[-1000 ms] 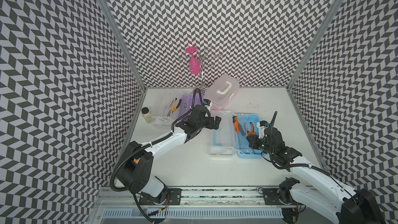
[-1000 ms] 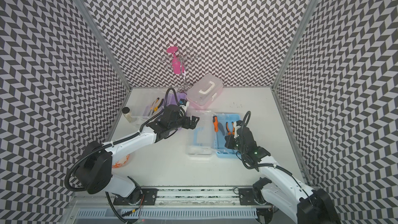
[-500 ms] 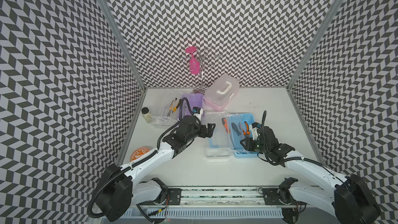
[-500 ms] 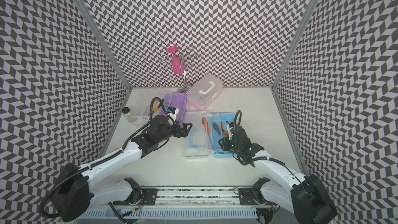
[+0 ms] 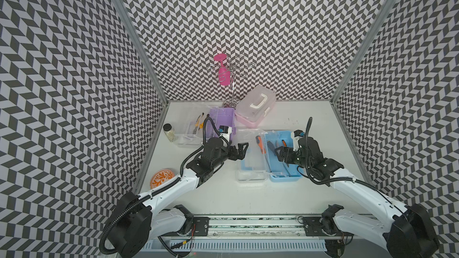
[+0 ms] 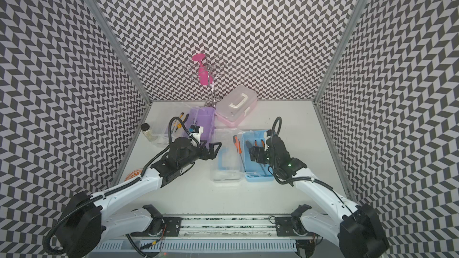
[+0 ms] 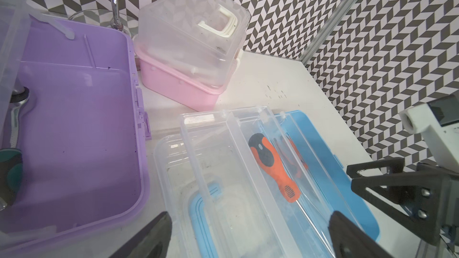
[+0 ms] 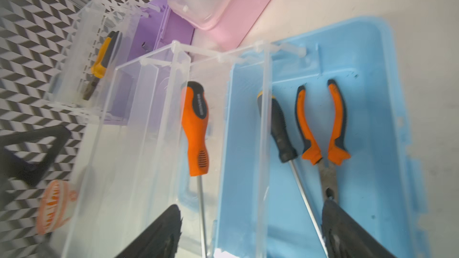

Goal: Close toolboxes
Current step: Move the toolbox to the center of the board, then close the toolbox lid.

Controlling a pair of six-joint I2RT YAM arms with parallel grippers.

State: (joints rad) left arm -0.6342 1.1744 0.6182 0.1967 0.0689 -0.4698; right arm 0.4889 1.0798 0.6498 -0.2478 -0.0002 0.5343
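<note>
The light blue toolbox (image 5: 285,167) sits open on the table (image 5: 248,194), a bit right of the middle. Its long side runs from the robot toward the back wall. Its clear lid (image 5: 249,167) lies flat along its left edge. A clear tray (image 7: 250,125) between lid and base holds an orange screwdriver (image 5: 260,143). Pliers (image 8: 323,125) and a black screwdriver (image 8: 280,130) lie in the blue base, all pointing the same long way. The right pincer (image 5: 282,156) hangs over the left part of the blue base, jaws spread wide, holding nothing. The left pincer (image 5: 239,151) hovers at the left edge of the lid, also spread wide and empty. There is bare table in front of the box, toward the robot, and on its right up to the wall. Behind it the room is tight. The pink toolbox (image 5: 255,106) stands shut and turned at a slant, just past the lid's far end. The purple toolbox (image 5: 222,120) is open near the lid's far left corner, its long side also front to back, with its own clear lid (image 5: 188,132) on its left. A small jar (image 5: 169,131) stands by that lid near the left wall. An orange plate (image 5: 162,179) lies beside the left arm. A wire rack (image 5: 232,88) with a pink glass (image 5: 223,73) stands at the back.
</note>
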